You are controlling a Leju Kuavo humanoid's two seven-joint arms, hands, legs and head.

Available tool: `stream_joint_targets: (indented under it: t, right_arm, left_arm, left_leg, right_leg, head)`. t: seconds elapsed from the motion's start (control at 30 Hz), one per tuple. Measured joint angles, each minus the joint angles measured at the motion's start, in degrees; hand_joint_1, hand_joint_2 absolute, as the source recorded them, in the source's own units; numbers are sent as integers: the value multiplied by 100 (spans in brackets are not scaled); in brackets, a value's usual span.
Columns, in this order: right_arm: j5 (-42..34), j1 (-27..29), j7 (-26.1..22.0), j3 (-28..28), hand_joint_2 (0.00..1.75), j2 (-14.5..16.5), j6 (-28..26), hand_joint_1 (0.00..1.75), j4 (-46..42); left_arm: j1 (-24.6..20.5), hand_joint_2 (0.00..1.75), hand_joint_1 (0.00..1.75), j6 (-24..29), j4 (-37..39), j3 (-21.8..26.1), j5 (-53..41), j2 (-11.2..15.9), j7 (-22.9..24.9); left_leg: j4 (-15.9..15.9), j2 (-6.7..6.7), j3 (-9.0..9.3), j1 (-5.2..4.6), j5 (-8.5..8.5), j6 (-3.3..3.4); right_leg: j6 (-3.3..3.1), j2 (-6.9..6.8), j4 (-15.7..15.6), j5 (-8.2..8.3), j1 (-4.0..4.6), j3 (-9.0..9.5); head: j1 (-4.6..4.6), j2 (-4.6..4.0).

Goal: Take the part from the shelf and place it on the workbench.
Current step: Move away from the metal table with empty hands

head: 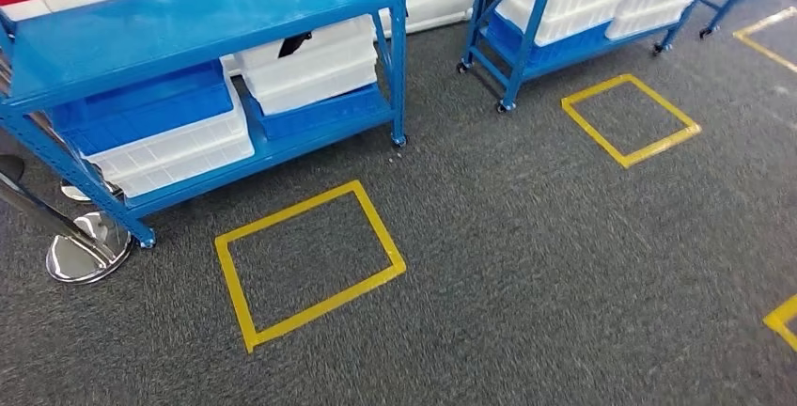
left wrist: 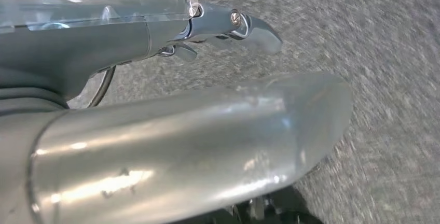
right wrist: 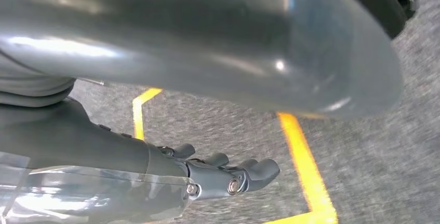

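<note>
Left hand (left wrist: 228, 27) hangs over grey carpet, fingers loosely extended, holding nothing; right hand (right wrist: 228, 175) likewise, hanging above a yellow tape line (right wrist: 306, 167). I can't pick out the part itself; my guess is it sits in a white plastic bin (head: 305, 68) on the blue metal shelf (head: 197, 11), ahead and to my left. Left arm looks nearer. Shelf post (head: 398, 49) and chrome stanchion base (head: 85, 251) limit the approach; the yellow taped floor square (head: 310, 265) lies between.

place: warehouse-style workshop | blue shelf racks (head: 188, 21) | stacked bins (head: 310, 63) | yellow floor tape (head: 310, 265)
</note>
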Motion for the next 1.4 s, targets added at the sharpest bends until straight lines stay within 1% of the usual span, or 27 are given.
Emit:
stream_joint_targets:
  t: [0.07, 0.1, 0.13, 0.17, 0.2, 0.27, 0.33, 0.4, 0.43, 0.47, 0.57, 0.63, 0.67, 0.7, 0.77, 0.8, 0.83, 0.97, 1.03, 1.1, 1.13, 1.17, 1.2, 1.27, 1.3, 1.33, 1.4]
  right_arm:
    - [1, 24, 1, -1, 0, -1, 0, 0, 0]
    - [2, 33, 2, -1, 0, -1, 0, 0, 0]
    - [3, 40, 2, -1, 0, -1, 0, 0, 0]
    - [4, 44, 2, -1, 0, -1, 0, 0, 0]
    - [5, 46, 2, -2, 0, -1, 0, 0, 0]
    - [13, 62, 3, -7, 0, -2, 0, 0, 1]
    - [22, 71, 4, -19, 0, -3, 0, 0, 2]
    - [5, 54, -2, -44, 0, -2, 6, 0, 2]
    - [-13, 45, -8, -64, 0, -1, 13, 0, 2]
    - [-33, 39, -13, -85, 0, 1, 20, 0, 2]
    - [-55, 57, -17, -136, 0, 2, 33, 0, 3]
    - [-55, 69, -17, -162, 0, 2, 35, 0, 4]
    - [-54, 71, -15, -173, 0, 2, 37, 0, 4]
    - [-51, 70, -10, -183, 0, 2, 40, 0, 4]
    - [-41, 67, 7, -198, 0, 3, 54, 0, 5]
    - [-35, 64, 17, -205, 0, 4, 60, 0, 5]
    - [-30, 61, 26, -214, 0, 4, 65, 0, 6]
    - [-18, 26, 43, -235, 0, 4, 78, 0, 7]
    - [-15, 19, 51, -239, 0, 4, 78, 0, 7]
    - [-10, 21, 53, -245, 0, 4, 78, 0, 7]
    - [-7, 25, 54, -247, 0, 4, 78, 0, 7]
    - [-3, 30, 54, -248, 0, 5, 79, 0, 7]
    - [1, 36, 55, -248, 0, 5, 79, 0, 7]
    - [2, 54, 55, -250, 0, 4, 78, 0, 7]
    - [2, 60, 56, -253, 0, 4, 78, 0, 7]
    - [2, 59, 57, -256, 0, 4, 78, 0, 7]
    - [2, 49, 59, -263, 0, 4, 79, 0, 7]
  left_arm:
    - [-23, 0, 0, -2, 0, 0, -1, -1, -1]
    - [-32, 0, 0, -4, 0, 0, -2, 1, -2]
    - [-32, 0, 0, -7, 0, 0, -3, 1, -2]
    - [-29, 0, 0, -9, 0, 0, -4, 2, -4]
    - [-23, 0, 0, -13, 0, 0, -4, 2, -8]
    - [-20, 0, 0, -16, 0, 0, -8, 1, -21]
    - [-26, 0, 0, -18, 0, -4, -13, 0, -41]
    - [-14, 0, 0, -32, 0, -8, -10, 3, -60]
    - [-2, 0, 0, -45, 0, -8, -7, 8, -68]
    - [7, 0, 0, -62, 0, -7, -2, 13, -75]
    - [-19, 0, 0, -98, 0, -8, 2, 18, -87]
    - [-27, 0, 0, -102, 0, -8, 2, 18, -87]
    - [-19, 0, 0, -101, 0, -8, 2, 18, -85]
    - [-8, 0, 0, -99, 0, -7, 2, 19, -80]
    - [4, 0, 0, -94, 0, -6, 2, 21, -71]
    - [1, 0, 0, -92, 0, -5, 1, 22, -68]
    - [-2, 0, 0, -91, 0, -5, 0, 22, -67]
    - [23, 0, 0, -89, 0, -4, -3, 20, -59]
    - [24, 0, 0, -89, 0, -4, -4, 18, -54]
    - [14, 0, 0, -92, 0, -4, -2, 20, -51]
    - [12, 0, 0, -94, 0, -3, 1, 21, -48]
    - [15, 0, 0, -96, 0, -2, 5, 22, -44]
    - [20, 0, 0, -98, 0, -1, 9, 23, -39]
    - [34, 0, 0, -104, 0, 2, 13, 21, -33]
    - [33, 0, 0, -107, 0, 3, 15, 18, -33]
    - [28, 0, 0, -109, 0, 3, 17, 15, -32]
    - [9, 0, 0, -109, 0, 4, 20, 12, -31]
  left_leg:
    - [-14, -143, -8, 9, 18, 28]
    - [-11, -228, -12, 9, 16, 34]
    - [-4, -317, -10, 8, 12, 34]
    - [7, -411, -4, 9, 5, 28]
    - [27, -507, 3, 12, -6, 13]
    - [95, -680, -13, 15, -45, -38]
    - [156, -817, -63, 15, -75, -102]
    - [159, -926, -99, 30, -76, -172]
    - [173, -906, -107, 36, -87, -203]
    - [250, -798, -140, 35, -143, -234]
    - [1096, -282, -544, 40, -600, -306]
    - [1692, -167, -847, 63, -789, -342]
    - [1724, -149, -867, 70, -727, -352]
    - [1531, -138, -773, 74, -565, -352]
    - [768, -116, -390, 71, -187, -318]
    - [450, -105, -230, 57, -88, -285]
    - [257, -96, -133, 41, -57, -249]
    - [88, -109, -22, 32, -84, -100]
    - [12, -111, 64, 58, -78, -26]
    - [6, -111, 98, 40, -117, 24]
    - [8, -116, 121, 31, -143, 34]
    - [9, -126, 157, 24, -174, 36]
    - [10, -140, 208, 21, -209, 28]
    - [12, -165, 323, 19, -298, -7]
    - [23, -175, 360, 9, -348, -36]
    - [25, -180, 379, 3, -387, -68]
    - [15, -184, 393, -10, -442, -135]
  right_leg:
    - [24, 319, 694, -340, -21, -365]
    - [34, 365, 1038, -451, -25, -561]
    - [44, 377, 1224, -452, -28, -686]
    - [52, 388, 1207, -335, -34, -719]
    - [56, 424, 964, -113, -45, -643]
    - [54, 694, 237, 304, -77, -374]
    - [36, 902, -143, 431, -86, -237]
    - [-17, 828, -166, 420, -72, -225]
    - [-55, 770, -186, 428, -73, -208]
    - [-98, 711, -212, 437, -82, -190]
    - [-189, 534, -255, 426, -73, -159]
    - [-198, 428, -254, 395, -57, -142]
    - [-192, 390, -253, 378, -57, -123]
    - [-180, 361, -253, 361, -59, -97]
    - [-145, 318, -253, 322, -59, -34]
    - [-117, 302, -250, 300, -52, -14]
    - [-86, 290, -251, 285, -46, -2]
    - [52, 283, -264, 231, -46, 63]
    - [88, 326, 142, 28, -47, -131]
    - [106, 364, 921, -260, -50, -606]
    - [113, 369, 1217, -306, -52, -814]
    - [115, 371, 1333, -239, -54, -937]
    - [110, 372, 1217, -49, -55, -942]
    - [70, 380, 509, 472, -50, -692]
    - [42, 386, 157, 629, -37, -552]
    - [12, 392, -70, 696, -25, -460]
    - [-46, 400, -190, 631, -1, -413]
  head:
    - [29, 0]
    - [34, 0]
    - [35, 1]
    - [35, 1]
    - [36, 1]
    - [40, 0]
    - [40, 1]
    - [42, 1]
    - [43, 1]
    - [24, 2]
    - [-41, 1]
    - [-42, 0]
    - [-43, 0]
    - [-44, 0]
    - [-44, 0]
    - [-43, 1]
    - [-38, 1]
    - [-29, 0]
    - [-1, 1]
    - [16, 1]
    - [18, 1]
    - [18, 0]
    - [19, 0]
    - [22, 0]
    - [23, 0]
    - [23, 1]
    - [12, 0]
